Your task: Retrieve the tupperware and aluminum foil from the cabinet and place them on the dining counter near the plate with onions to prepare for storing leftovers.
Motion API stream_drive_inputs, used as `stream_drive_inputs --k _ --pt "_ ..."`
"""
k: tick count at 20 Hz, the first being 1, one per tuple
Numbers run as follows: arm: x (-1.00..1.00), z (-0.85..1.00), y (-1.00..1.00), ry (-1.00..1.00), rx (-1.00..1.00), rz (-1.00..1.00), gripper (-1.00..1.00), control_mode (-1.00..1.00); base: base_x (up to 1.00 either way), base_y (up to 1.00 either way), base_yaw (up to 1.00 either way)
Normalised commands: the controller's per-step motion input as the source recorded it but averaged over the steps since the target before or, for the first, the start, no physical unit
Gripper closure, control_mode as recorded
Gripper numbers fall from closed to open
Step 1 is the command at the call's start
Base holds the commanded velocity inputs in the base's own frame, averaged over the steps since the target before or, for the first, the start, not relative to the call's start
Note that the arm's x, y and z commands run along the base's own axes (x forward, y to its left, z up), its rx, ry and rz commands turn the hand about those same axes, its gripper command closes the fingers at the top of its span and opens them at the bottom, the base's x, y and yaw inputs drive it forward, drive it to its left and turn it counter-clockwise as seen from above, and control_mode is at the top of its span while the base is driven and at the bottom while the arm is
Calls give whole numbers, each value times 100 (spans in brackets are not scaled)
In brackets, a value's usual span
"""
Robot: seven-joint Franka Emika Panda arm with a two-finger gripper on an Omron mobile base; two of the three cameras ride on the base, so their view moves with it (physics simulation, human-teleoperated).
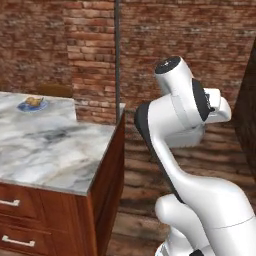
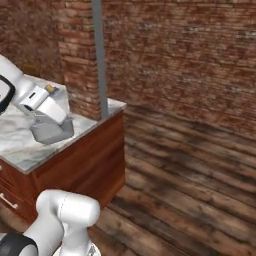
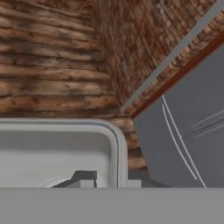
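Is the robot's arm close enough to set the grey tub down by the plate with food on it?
Probably not yet. The fingers are shut on the tupperware over the floor, short of the near end of the dining counter, while the plate sits far off at the other end.

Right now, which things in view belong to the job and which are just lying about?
Job: tupperware, gripped by the fingers; dining counter; plate with food.
Just there: grey pole; counter drawers; brick wall; wood floor.
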Motion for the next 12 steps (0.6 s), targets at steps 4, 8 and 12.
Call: stream_drive_inputs --k 4,8,12 --pt "0 0 0 0 0 0 100 100 66 -74 -50" --pt "0 0 0 0 0 0 100 100 91 -52 -44" --pt "0 0 0 0 0 0 100 100 100 -34 -31"
